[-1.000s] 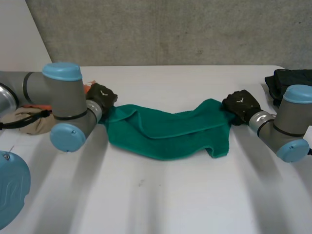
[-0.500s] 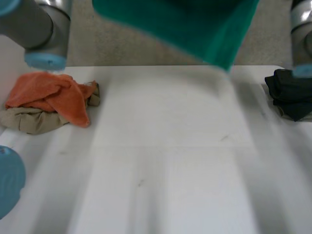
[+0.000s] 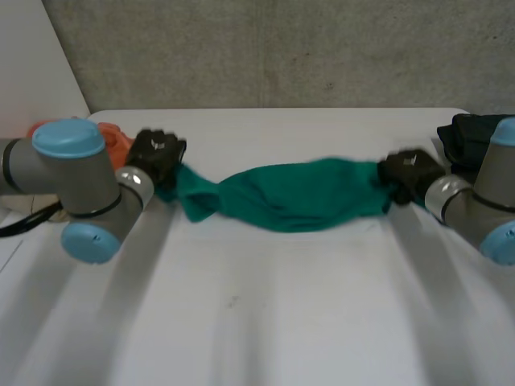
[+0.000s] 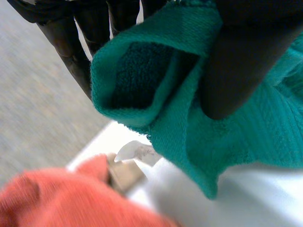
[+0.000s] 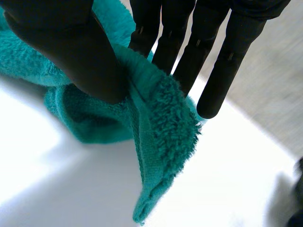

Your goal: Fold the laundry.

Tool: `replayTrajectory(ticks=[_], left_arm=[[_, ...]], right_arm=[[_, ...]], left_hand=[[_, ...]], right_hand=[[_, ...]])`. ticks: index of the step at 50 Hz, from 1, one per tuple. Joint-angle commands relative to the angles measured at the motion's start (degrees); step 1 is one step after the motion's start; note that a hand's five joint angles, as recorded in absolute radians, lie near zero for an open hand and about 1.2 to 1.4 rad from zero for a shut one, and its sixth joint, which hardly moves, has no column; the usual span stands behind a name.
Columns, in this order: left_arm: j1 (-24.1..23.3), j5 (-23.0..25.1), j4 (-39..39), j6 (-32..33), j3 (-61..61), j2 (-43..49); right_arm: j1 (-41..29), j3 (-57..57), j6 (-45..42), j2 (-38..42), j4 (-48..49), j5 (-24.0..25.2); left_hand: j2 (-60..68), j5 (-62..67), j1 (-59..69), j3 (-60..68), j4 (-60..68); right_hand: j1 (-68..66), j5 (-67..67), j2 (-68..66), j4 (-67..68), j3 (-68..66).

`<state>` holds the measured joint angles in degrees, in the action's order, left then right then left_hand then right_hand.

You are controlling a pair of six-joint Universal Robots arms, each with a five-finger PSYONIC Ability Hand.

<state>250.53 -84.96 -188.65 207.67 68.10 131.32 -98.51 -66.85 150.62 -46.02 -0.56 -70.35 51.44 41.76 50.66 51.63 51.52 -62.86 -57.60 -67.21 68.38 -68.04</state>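
1. My left hand [image 3: 155,157] is clamped on one end of the green towel [image 3: 294,195]. In the left wrist view my thumb presses the cloth from the front, while my fingers [image 4: 71,52] stand straight behind it. The towel's edge is rolled into a small tube between them.
2. My right hand [image 3: 410,173] pinches the opposite end in the same way. In the right wrist view my thumb bears down on the terry, and my fingers [image 5: 210,66] run straight along its far side. A fluffy edge sticks out just past my thumb, and a pointed corner hangs below my fingertips.
3. Between my two grips the towel runs as a bunched, sagging band over the white table [image 3: 282,322]. It is thickest midway between my hands and narrows to a twisted neck close to my left fingers. I cannot tell whether its lowest fold touches the tabletop.
4. An orange cloth [image 3: 113,137] lies on the table just beside my left hand, on the side away from the towel. In the left wrist view it sits beyond my fingertips, with a beige cloth [image 4: 124,172] tucked against it.
5. A heap of dark clothes [image 3: 467,137] lies near my right hand, on the side away from the towel and apart from it.
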Motion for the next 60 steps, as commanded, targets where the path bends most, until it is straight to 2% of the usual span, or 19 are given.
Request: replayTrajectory(ticks=[1, 4, 12, 19, 26, 30, 31, 34, 40, 46, 49, 53, 60], left_arm=[[1.8, 3.2, 7.2, 3.3, 4.8, -4.2], [2.5, 4.5, 8.6, 3.3, 4.8, -5.4], [3.2, 6.2, 7.8, 2.0, 4.8, -5.2], [1.3, 6.2, 6.1, 1.8, 4.4, -2.4], [-0.6, 6.7, 4.6, -0.1, 4.5, -3.5], [-1.6, 6.9, 3.5, -1.9, 4.4, -4.2], [-1.8, 6.7, 3.4, -2.5, 4.4, -5.0], [-1.8, 6.0, 3.9, -3.4, 4.7, -7.0], [0.0, 2.9, 12.8, -8.2, 5.5, -17.3], [5.6, 4.3, 22.3, -15.1, 4.3, -30.0], [7.0, 5.3, 24.6, -16.5, 3.5, -33.2], [7.7, 6.9, 28.0, -17.2, 3.1, -32.3], [7.2, 5.8, 32.9, -13.7, 0.8, -18.3]], right_arm=[[1.3, -0.8, -5.0, -0.2, -7.2, -0.1], [1.7, -1.7, -3.9, -2.0, -7.0, 0.0], [1.7, -4.3, -1.6, -4.8, -6.8, 0.3], [1.7, -5.8, -1.6, -5.5, -6.8, 0.1], [2.0, -6.7, -2.9, -5.5, -6.8, 0.0], [2.4, -6.8, -3.1, -5.9, -7.1, 0.0], [2.5, -6.8, -3.1, -6.4, -7.2, -0.2], [2.8, -6.9, -3.1, -7.5, -7.8, -0.3], [6.1, -5.9, -7.3, -17.8, -14.1, -2.0], [9.5, -1.5, -12.1, -30.2, -26.0, -3.4], [9.9, 0.3, -12.5, -32.1, -30.3, -3.5], [9.8, 2.0, -14.4, -32.1, -37.5, -3.4], [6.1, 2.9, -21.2, -23.7, -41.5, -5.0]], left_hand=[[-5.9, -6.2, -5.1, -6.1, -6.0], [-12.3, -12.6, -11.5, -12.5, -12.3], [-17.2, -17.5, -16.4, -17.4, -17.3], [-19.9, -20.2, -19.1, -20.1, -19.9], [-17.5, -17.8, -16.7, -17.7, -17.6], [11.8, 11.5, 12.6, 11.6, 11.8], [28.4, 28.1, 29.2, 28.2, 28.3], [28.6, 28.2, 29.3, 28.4, 28.5], [28.6, 28.2, 29.3, 28.4, 28.5], [28.6, 28.2, 29.3, 28.4, 28.5], [28.6, 28.2, 29.3, 28.4, 28.5], [28.6, 28.2, 29.3, 28.4, 28.5], [28.6, 28.2, 29.3, 28.4, 28.5]], right_hand=[[-17.1, -12.4, -12.8, 11.6, -12.0], [-17.1, -12.4, -12.8, 11.6, -12.0], [-17.1, -12.4, -12.8, 11.6, -12.0], [-17.1, -12.4, -12.8, 11.6, -12.0], [-17.1, -12.4, -12.8, 11.6, -12.0], [-17.1, -12.4, -12.8, 11.6, -12.0], [-17.1, -12.4, -12.8, 11.6, -12.0], [-17.1, -12.4, -12.8, 11.6, -12.0], [-17.1, -12.4, -12.8, 11.6, -12.0], [-17.1, -12.4, -12.8, 11.6, -12.0], [-17.1, -12.4, -12.8, 11.6, -12.0], [-17.1, -12.4, -12.8, 11.6, -12.0], [-17.1, -12.4, -12.8, 11.6, -12.0]])
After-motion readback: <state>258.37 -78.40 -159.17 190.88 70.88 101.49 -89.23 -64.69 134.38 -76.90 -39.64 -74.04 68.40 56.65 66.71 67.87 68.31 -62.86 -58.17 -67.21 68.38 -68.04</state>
